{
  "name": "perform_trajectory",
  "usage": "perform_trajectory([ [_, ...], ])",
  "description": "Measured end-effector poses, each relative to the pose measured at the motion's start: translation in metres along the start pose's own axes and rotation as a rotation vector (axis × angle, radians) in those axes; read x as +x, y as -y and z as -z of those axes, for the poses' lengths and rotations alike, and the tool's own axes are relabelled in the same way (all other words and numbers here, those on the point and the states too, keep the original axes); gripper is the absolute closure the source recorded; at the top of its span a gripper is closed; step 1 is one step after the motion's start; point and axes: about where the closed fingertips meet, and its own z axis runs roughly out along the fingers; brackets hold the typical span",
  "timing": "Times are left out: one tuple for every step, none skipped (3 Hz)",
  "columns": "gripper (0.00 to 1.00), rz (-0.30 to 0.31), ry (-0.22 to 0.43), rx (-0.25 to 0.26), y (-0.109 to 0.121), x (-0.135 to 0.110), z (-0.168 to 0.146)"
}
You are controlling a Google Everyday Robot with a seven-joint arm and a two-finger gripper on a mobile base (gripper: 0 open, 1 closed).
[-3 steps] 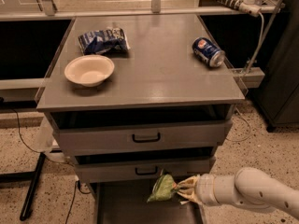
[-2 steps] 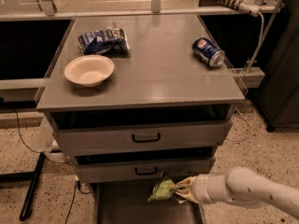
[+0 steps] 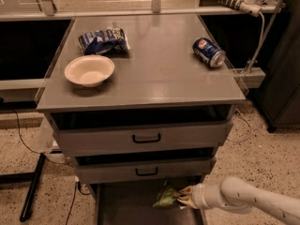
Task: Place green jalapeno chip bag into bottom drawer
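The green jalapeno chip bag (image 3: 167, 197) is a small light-green foil bag held over the open bottom drawer (image 3: 126, 205), near its right side and just below the middle drawer's front. My gripper (image 3: 182, 197) reaches in from the lower right on a white arm and is shut on the bag's right end. The bag hangs a little above the drawer's flat grey floor.
On the cabinet top stand a white bowl (image 3: 89, 70), a blue-and-white snack bag (image 3: 103, 40) and a blue can on its side (image 3: 209, 52). Two shallower drawers with black handles (image 3: 146, 138) sit above the bottom drawer. A black stand leg (image 3: 32, 186) is on the floor at left.
The gripper and the bag have moved down and deeper over the bottom drawer. Nothing on the cabinet top has moved.
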Motion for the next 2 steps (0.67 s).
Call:
perform_trajectory([
  [1.00, 0.037, -0.007, -0.003, -0.008, 0.027, -0.043],
  [1.00, 0.084, -0.028, 0.002, -0.020, 0.051, -0.083],
])
